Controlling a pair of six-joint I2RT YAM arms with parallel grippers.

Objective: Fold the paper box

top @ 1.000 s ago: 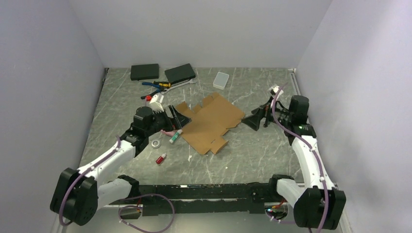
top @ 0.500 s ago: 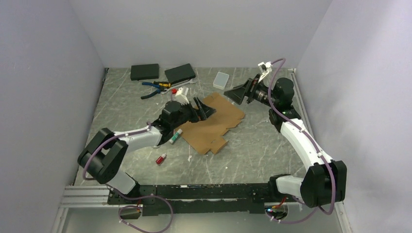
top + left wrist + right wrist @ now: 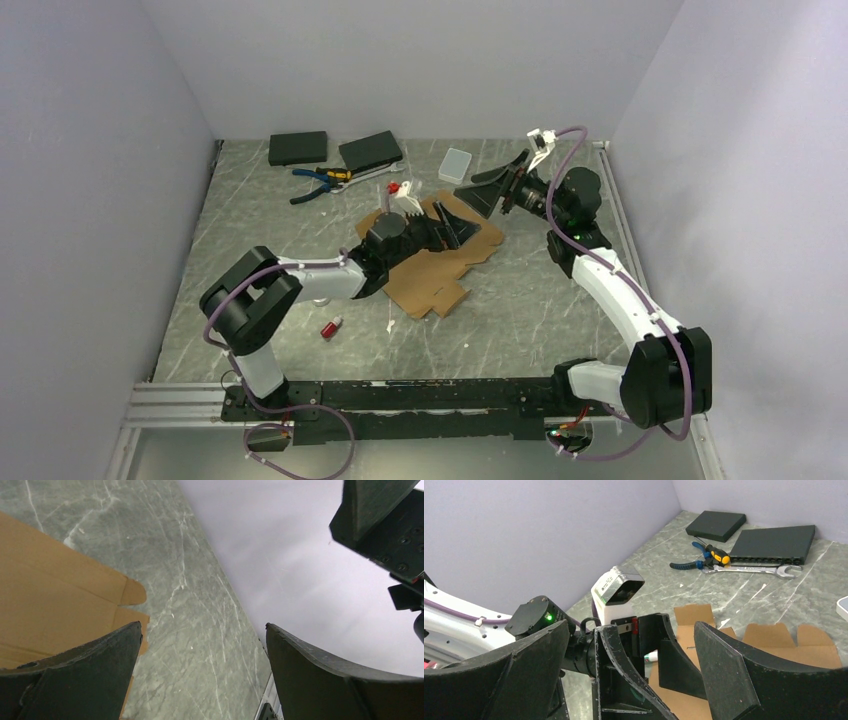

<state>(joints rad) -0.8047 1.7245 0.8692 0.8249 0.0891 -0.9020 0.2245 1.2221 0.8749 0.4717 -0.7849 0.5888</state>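
The paper box (image 3: 440, 268) lies flat on the marble table as a brown cardboard sheet with flaps and tabs. My left gripper (image 3: 455, 228) hovers open over its right part, its fingers empty. In the left wrist view the cardboard's edge (image 3: 50, 595) sits by the left finger (image 3: 80, 675), and bare table shows between the jaws. My right gripper (image 3: 468, 186) is raised above the sheet's far right corner, open and empty, pointing left toward the left gripper (image 3: 644, 650). Cardboard flaps (image 3: 774, 645) show behind that gripper in the right wrist view.
Two flat black boxes (image 3: 298, 148) (image 3: 370, 150) lie at the back, with pliers (image 3: 320, 180) and a wrench (image 3: 385, 173) in front of them. A translucent white case (image 3: 455, 165) sits just behind the right gripper. A small red bottle (image 3: 331, 326) lies near the left arm.
The left arm has stretched rightward, carrying its gripper from the sheet's left edge to over its right part. The right gripper rose and swung back, now pointing left. Both stayed open.
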